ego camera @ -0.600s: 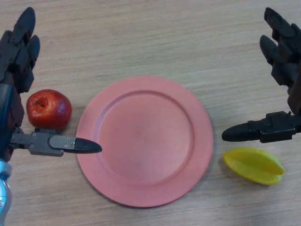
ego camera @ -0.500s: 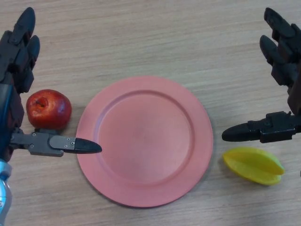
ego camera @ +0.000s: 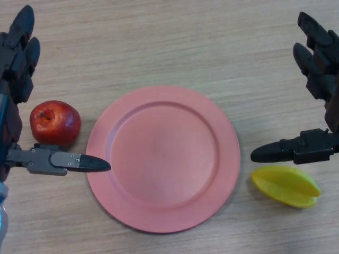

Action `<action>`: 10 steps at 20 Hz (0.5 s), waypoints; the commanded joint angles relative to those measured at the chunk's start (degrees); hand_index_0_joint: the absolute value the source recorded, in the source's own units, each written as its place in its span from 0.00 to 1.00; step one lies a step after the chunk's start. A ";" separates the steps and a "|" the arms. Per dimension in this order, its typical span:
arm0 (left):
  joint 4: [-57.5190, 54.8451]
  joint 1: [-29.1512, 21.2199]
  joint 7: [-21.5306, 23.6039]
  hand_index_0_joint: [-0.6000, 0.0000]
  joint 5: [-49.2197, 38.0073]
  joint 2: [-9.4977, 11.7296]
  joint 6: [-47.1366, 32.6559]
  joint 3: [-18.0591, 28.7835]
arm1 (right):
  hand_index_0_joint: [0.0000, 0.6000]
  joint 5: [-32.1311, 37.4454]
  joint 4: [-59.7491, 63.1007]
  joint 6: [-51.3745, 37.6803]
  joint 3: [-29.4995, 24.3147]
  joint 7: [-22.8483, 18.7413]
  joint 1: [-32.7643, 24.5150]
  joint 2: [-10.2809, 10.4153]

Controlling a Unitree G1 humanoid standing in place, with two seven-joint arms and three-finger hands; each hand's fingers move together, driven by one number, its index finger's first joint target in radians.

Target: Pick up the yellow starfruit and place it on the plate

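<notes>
A yellow starfruit [ego camera: 286,186] lies on the wooden table at the lower right, just right of the pink plate [ego camera: 162,156]. My right hand [ego camera: 320,79] hovers above and behind the starfruit, open, its thumb [ego camera: 288,150] stretched out leftward just over the fruit's far side without holding it. My left hand [ego camera: 16,63] is open at the far left, its thumb [ego camera: 66,161] pointing right with its tip over the plate's left rim. The plate holds nothing.
A red apple [ego camera: 55,123] sits left of the plate, between my left hand's fingers and thumb but not gripped. Bare wooden tabletop [ego camera: 169,42] stretches behind the plate.
My left hand has barely moved. The right hand, the starfruit and the plate have barely moved.
</notes>
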 commanded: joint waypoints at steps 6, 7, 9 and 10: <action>0.53 -1.53 0.74 1.00 1.10 1.40 -6.40 0.93 | 0.00 -17.27 -2.44 -10.76 -3.31 5.30 4.24 -1.54; 1.20 -1.79 0.76 1.00 1.57 1.45 -6.29 0.56 | 0.00 -20.85 -1.26 -12.43 -3.50 5.70 5.29 -1.50; 2.26 -2.06 0.68 1.00 1.76 1.41 -5.89 0.02 | 0.00 -26.59 0.62 -13.48 -3.62 6.70 6.91 -1.30; 2.50 -2.30 0.54 1.00 1.48 1.43 -5.63 -0.20 | 0.00 -28.21 1.65 -13.39 -3.56 6.89 7.68 -1.04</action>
